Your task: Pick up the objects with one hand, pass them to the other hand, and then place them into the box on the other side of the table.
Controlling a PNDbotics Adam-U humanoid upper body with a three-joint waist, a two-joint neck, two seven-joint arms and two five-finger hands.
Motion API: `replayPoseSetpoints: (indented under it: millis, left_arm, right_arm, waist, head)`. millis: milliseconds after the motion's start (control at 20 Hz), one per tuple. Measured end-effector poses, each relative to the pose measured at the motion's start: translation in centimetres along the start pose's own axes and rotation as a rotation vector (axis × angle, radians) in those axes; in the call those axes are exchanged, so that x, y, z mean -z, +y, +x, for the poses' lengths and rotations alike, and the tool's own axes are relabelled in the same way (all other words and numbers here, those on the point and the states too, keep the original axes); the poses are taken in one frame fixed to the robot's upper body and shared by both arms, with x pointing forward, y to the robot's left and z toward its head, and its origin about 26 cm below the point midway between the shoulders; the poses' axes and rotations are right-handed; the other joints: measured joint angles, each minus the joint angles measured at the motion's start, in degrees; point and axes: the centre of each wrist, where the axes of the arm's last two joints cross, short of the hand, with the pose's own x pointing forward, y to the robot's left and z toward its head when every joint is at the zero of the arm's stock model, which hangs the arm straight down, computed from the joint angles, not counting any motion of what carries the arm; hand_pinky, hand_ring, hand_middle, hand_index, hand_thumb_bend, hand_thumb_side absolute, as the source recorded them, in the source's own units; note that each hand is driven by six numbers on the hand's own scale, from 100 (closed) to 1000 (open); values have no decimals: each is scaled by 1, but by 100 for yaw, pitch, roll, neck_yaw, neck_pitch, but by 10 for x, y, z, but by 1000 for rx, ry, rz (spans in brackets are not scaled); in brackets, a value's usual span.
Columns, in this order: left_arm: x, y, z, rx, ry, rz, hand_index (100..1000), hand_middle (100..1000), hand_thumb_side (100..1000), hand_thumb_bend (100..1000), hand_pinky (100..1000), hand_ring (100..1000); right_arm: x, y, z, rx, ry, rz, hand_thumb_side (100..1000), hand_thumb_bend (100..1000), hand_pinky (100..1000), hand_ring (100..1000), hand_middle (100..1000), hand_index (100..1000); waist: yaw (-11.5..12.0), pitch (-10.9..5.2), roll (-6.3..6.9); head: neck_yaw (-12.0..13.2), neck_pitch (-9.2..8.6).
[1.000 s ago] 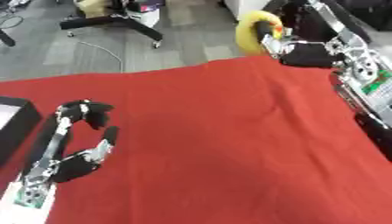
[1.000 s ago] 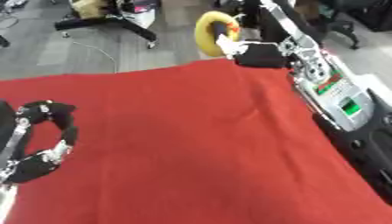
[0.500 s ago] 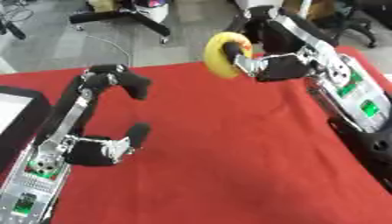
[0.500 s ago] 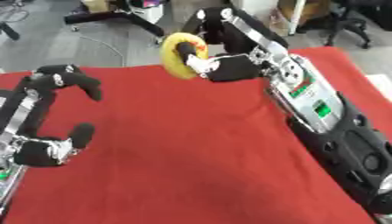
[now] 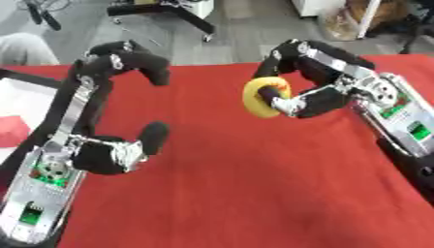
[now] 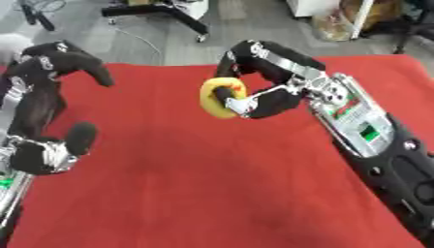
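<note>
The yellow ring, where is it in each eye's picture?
Left eye view: the yellow ring is a bit right of the middle, upper half, held in the right hand.
Right eye view: the ring sits at the middle, upper half, in the same hand.
Shared landmark: the red tablecloth below it.

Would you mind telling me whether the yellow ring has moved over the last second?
Yes. The yellow ring, held in the right robot hand, has come from beyond the red cloth's far edge inward over it, toward the left robot hand.
</note>
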Motion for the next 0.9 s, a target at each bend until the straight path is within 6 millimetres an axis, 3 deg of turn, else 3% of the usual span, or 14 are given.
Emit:
replayPoseSetpoints:
  millis: [250,500,700,900]
  left_arm:
    - [0,0,2,-9,1,12,747,556,561,387,489,532]
    - [-2,-9,-7,-4,26,-83,756,553,587,391,488,527]
    - [5,-30,-21,-17,24,-204,760,552,594,389,490,526]
    - [10,-55,-36,-35,34,-266,762,559,591,399,498,532]
  right_arm:
    - [2,3,-12,0,-13,47,100,100,551,672,385,231]
    - [-3,10,-10,-3,-82,82,100,100,555,673,385,231]
    - [-8,13,0,7,-131,89,100,100,565,669,384,232]
    - [-10,-1,23,-21,-201,60,100,100,560,666,380,230]
  waist:
    - [-11,0,-33]
    - [-8,0,-53]
    - [16,0,-83]
    - [28,0,-87]
  head:
    - [102,40]
    - [131,99]
    - [97,167]
    - [42,186]
